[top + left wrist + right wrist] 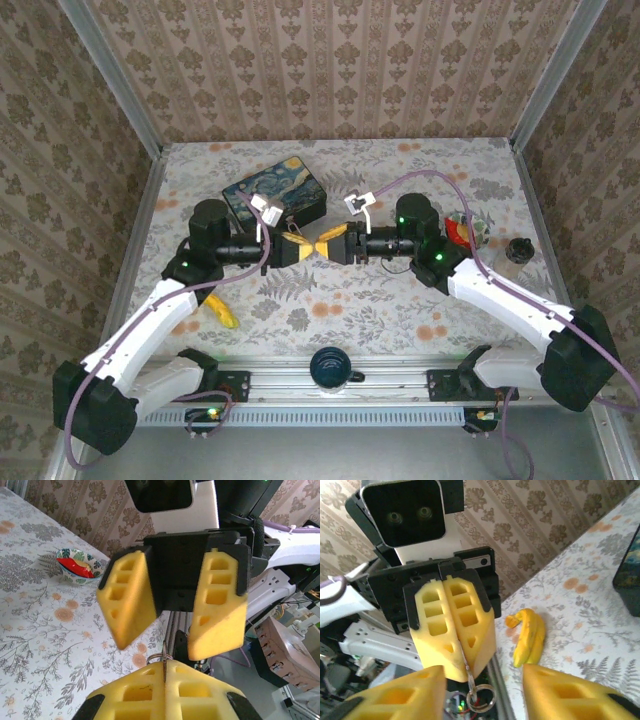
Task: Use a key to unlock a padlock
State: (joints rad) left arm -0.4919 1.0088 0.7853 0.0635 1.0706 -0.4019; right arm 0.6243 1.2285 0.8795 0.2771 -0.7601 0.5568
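The left gripper [466,676] has its yellow foam fingers [452,630] pressed flat together on the key [464,662]. The key sits edge-on in the seam between them, and only a sliver of metal and a wire ring [484,698] poke out past the tips. Facing it tip to tip, the right gripper [170,641] holds its fingers [217,610] spread apart with nothing between them. Both hang in the air over the middle of the table [380,300], just in front of the blue tin box [275,193] toward the far edge. A banana [527,635] lies toward the near left corner.

So little metal is exposed that closing the right fingers would likely catch the loose ring rather than the blade, twisting the key in the soft foam. If the left fingers let go before a firm hold is made, the key would probably drop onto the busy floral pattern, where it would be hard to find.

The key looks thin, flat and silvery, tiny against the foam. Which end sticks out I cannot tell.
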